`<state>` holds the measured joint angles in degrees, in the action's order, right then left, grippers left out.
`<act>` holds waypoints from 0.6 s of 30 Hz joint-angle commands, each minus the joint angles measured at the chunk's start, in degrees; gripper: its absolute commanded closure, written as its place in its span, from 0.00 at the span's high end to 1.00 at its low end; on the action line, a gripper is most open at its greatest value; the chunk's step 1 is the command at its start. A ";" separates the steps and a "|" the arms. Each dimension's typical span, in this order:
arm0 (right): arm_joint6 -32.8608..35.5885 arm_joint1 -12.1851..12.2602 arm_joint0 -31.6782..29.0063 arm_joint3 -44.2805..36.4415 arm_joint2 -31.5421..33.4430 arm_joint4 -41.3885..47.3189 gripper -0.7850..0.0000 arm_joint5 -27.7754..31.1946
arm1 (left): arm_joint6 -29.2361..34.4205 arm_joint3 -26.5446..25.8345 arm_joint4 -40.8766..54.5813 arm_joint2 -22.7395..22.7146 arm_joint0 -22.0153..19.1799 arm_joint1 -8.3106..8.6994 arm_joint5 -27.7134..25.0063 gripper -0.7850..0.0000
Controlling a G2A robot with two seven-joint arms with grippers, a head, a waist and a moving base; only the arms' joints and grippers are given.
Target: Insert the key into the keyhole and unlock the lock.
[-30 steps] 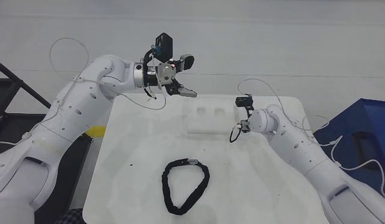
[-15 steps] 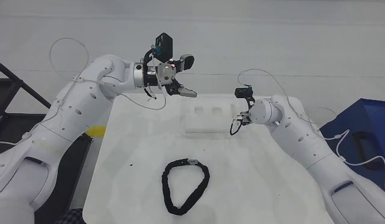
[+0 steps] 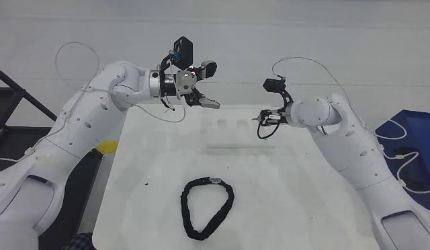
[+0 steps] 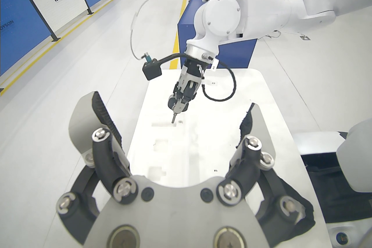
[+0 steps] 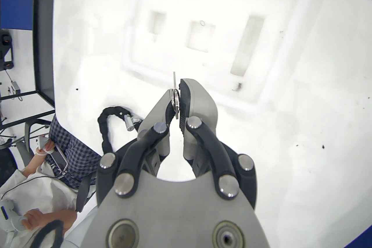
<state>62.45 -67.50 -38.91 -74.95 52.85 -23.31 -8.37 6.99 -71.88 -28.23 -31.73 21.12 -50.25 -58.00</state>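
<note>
Silver key (image 5: 174,80) is clamped between the pads of the right gripper (image 5: 177,87), with the blade sticking out past the fingertips. The key is held over the right end of the white foam tray (image 3: 232,142), close to the long narrow recess (image 5: 247,45). In the left wrist view the blade tip is seen pointing down, well above the foam and not touching it.

The chain lock (image 3: 229,199) is laid as a closed loop on the near half of the table (image 3: 302,203), well apart from the key and the tray. Its black sleeve is joined at the far side of the loop by the metal lock body (image 3: 213,180). The keyhole itself cannot be made out.

The left gripper (image 3: 207,102) is held in the air over the far left corner of the table, with its jaws spread wide and nothing between them. It is pointed toward the tray and the right arm.

Two small square recesses (image 5: 200,35) are cut into the tray beside the long one. The tray is set at the far middle of the table.
</note>
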 commanded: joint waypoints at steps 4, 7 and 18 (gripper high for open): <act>0.63 1.09 -2.06 -7.54 4.17 1.18 0.00 0.22 | 0.00 0.00 0.00 0.00 0.00 0.00 0.00 1.00; 0.37 1.61 -3.50 -11.35 6.62 2.84 0.00 0.90 | 0.00 0.00 0.00 0.00 0.00 0.00 0.00 1.00; 0.17 2.42 -6.90 -18.75 11.64 11.47 0.00 5.17 | 0.00 0.00 0.00 0.00 0.00 0.00 0.00 1.00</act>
<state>62.51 -65.14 -45.68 -93.45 64.17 -12.38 -3.47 6.99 -71.88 -28.23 -31.73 21.12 -50.25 -58.00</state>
